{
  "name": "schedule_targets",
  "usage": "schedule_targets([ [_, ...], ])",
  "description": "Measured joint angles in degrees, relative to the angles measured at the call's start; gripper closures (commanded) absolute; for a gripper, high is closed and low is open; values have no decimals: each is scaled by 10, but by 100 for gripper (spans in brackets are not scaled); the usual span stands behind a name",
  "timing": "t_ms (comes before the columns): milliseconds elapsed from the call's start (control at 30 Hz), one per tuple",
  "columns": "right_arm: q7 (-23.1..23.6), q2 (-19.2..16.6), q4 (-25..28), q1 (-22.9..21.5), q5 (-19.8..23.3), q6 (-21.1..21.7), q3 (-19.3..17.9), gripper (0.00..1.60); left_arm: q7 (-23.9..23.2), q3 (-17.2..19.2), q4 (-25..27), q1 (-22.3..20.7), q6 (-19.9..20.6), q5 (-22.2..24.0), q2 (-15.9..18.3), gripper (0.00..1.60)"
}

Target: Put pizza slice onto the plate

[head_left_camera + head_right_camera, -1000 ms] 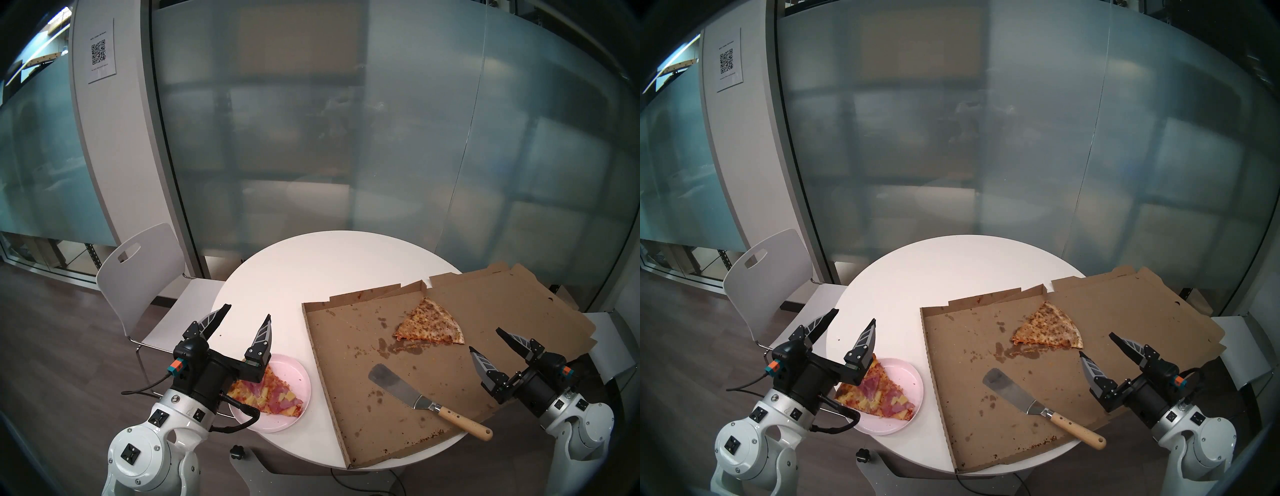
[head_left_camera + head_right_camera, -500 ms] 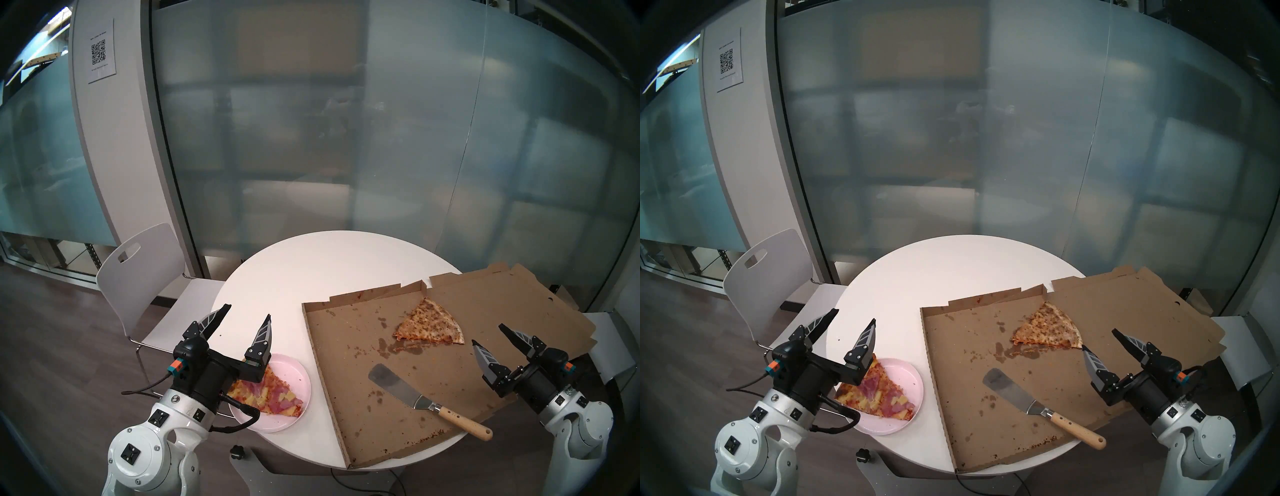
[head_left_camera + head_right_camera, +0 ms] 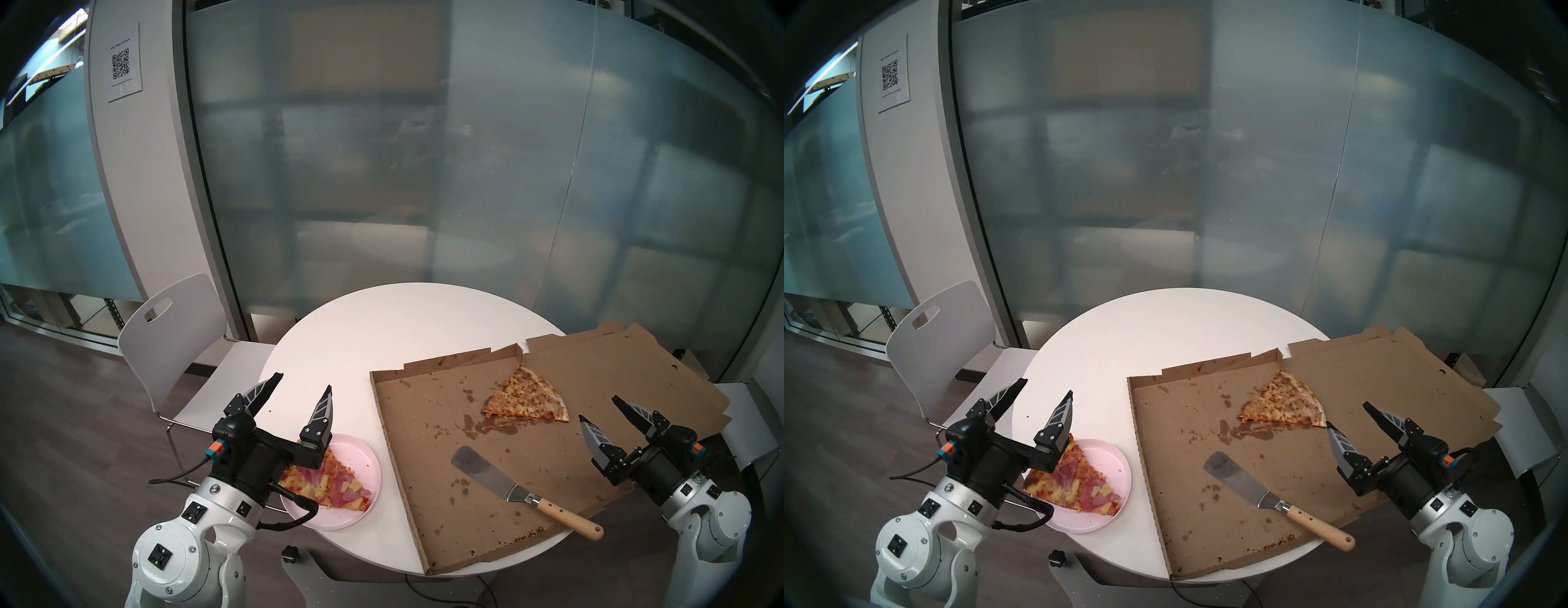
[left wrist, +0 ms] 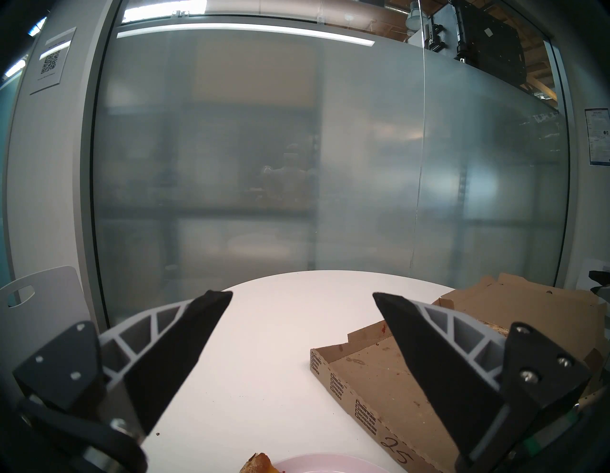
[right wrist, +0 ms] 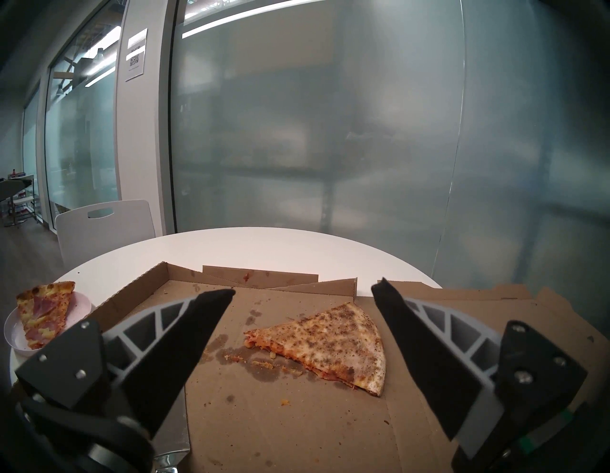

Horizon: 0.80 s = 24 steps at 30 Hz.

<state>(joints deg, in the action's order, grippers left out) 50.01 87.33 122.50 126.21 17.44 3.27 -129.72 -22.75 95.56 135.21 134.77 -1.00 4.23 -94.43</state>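
Note:
The pizza slice (image 3: 335,484) with ham and pineapple lies on the pale pink plate (image 3: 360,456) at the table's front left; it also shows in the right head view (image 3: 1076,479) on the plate (image 3: 1113,460) and in the right wrist view (image 5: 41,312). My left gripper (image 3: 303,382) is open and empty, raised just behind the plate, its body covering the slice's left part. My right gripper (image 3: 596,407) is open and empty above the right side of the pizza box. In the left wrist view only the slice's crust tip (image 4: 259,462) and the plate rim (image 4: 330,460) show.
An open cardboard pizza box (image 3: 424,446) covers the table's right half and holds a pale speckled slice (image 3: 526,401) and a metal spatula with a wooden handle (image 3: 522,488). A white chair (image 3: 169,339) stands left of the round white table (image 3: 382,331). A glass wall stands behind.
My right gripper has barely moved. The left arm, the slice and the plate have not moved.

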Motion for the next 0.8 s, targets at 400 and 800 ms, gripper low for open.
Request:
schedule_targets([
  [400,5,1,0,-2,0,0,-1,0,0,0,0,0,0,0,0,0],
  [800,8,3,0,-3,0,0,-2,0,0,0,0,0,0,0,0,0],
])
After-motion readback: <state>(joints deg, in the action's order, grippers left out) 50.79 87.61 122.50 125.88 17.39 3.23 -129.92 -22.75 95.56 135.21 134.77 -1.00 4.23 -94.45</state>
